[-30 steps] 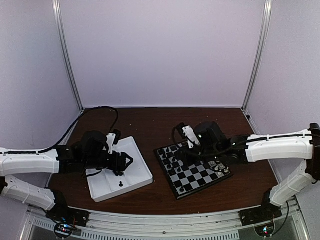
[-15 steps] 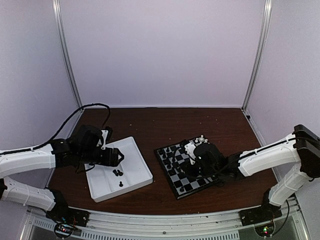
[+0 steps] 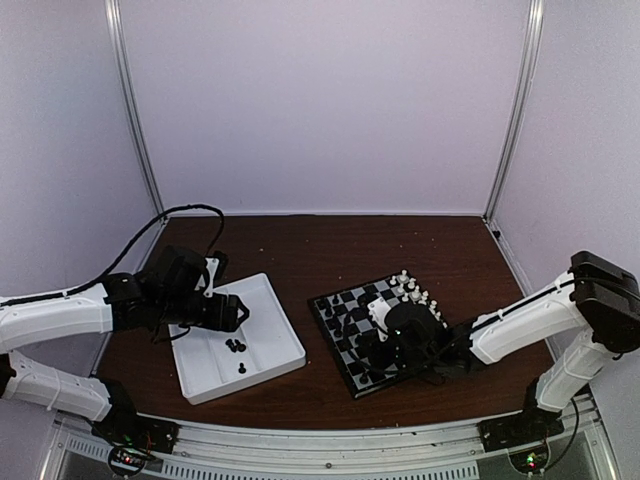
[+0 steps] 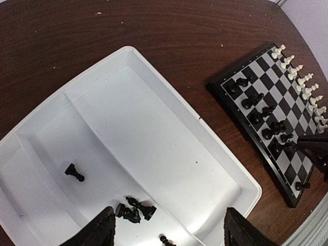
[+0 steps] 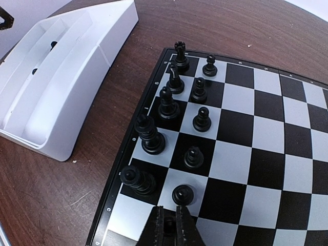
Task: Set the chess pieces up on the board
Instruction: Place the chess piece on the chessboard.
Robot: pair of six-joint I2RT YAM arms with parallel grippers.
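My left end effector (image 3: 238,312) hangs over the white tray (image 4: 154,59), its fingers (image 4: 105,228) spread wide with nothing between them. Just below its tips a small cluster of black chess pieces (image 4: 136,210) lies loose in the tray, and a lone pawn (image 4: 75,172) stands apart from them, farther along the tray floor.

To the right of the tray, and apart from it on the brown worktop (image 3: 300,250), sits the board (image 5: 266,128). Two rows of black pieces (image 5: 165,102) stand along its edge nearest the tray. White pieces (image 3: 412,288) line the opposite edge.

My right end effector (image 5: 169,214) is down low over the board with its fingers pressed together. I cannot tell if anything is pinched in them. The nearest black pawn (image 5: 183,193) stands just ahead of its tips.
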